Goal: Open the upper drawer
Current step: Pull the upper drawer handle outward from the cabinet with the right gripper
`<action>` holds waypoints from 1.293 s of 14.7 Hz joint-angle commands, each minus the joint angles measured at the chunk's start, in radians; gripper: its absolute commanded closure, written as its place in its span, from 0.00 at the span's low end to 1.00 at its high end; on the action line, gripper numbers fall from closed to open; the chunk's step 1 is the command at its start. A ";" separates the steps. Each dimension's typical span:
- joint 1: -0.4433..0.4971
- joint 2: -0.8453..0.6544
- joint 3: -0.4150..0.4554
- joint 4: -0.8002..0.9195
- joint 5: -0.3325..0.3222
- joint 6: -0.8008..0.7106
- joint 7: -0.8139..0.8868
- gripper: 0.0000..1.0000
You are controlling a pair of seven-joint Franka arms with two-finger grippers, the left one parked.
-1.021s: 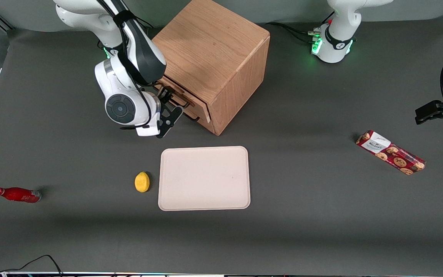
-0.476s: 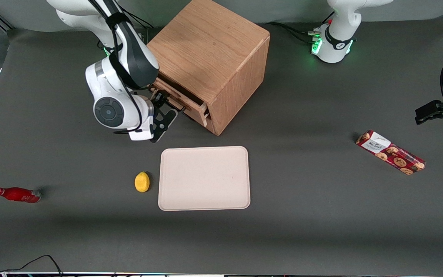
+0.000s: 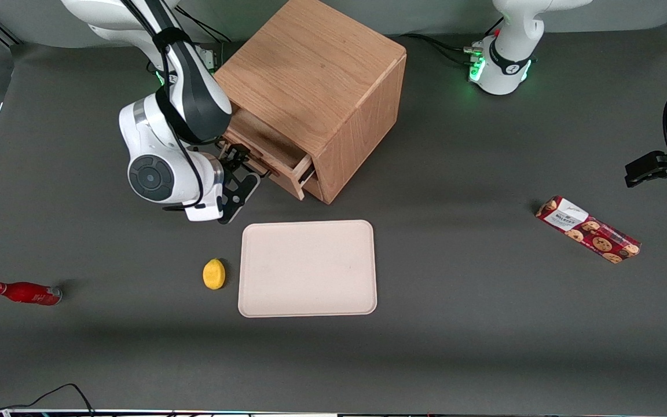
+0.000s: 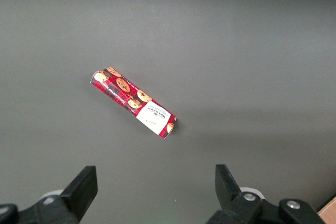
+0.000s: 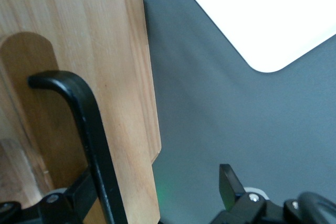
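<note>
The wooden cabinet stands at the back of the table. Its upper drawer is pulled partly out, with its inside showing under the cabinet top. My right gripper is at the drawer's front, in front of the cabinet. In the right wrist view the gripper is open: the thin black bar handle runs along one finger and the drawer front lies between the fingers. The other finger hangs free over the grey table. The lower drawer is hidden under the upper one.
A white tray lies nearer the front camera than the cabinet, and shows in the right wrist view. A yellow lemon lies beside it. A red bottle lies toward the working arm's end. A cookie box lies toward the parked arm's end.
My gripper has moved away from the cabinet and toward the front camera, drawing the upper drawer further out with it. The drawer was almost shut one second ago.
</note>
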 commanded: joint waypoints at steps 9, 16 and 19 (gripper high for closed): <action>-0.046 0.068 -0.029 0.069 0.011 -0.004 -0.139 0.00; -0.075 0.092 -0.042 0.108 0.010 -0.004 -0.173 0.00; -0.087 0.100 -0.042 0.120 0.010 -0.004 -0.188 0.00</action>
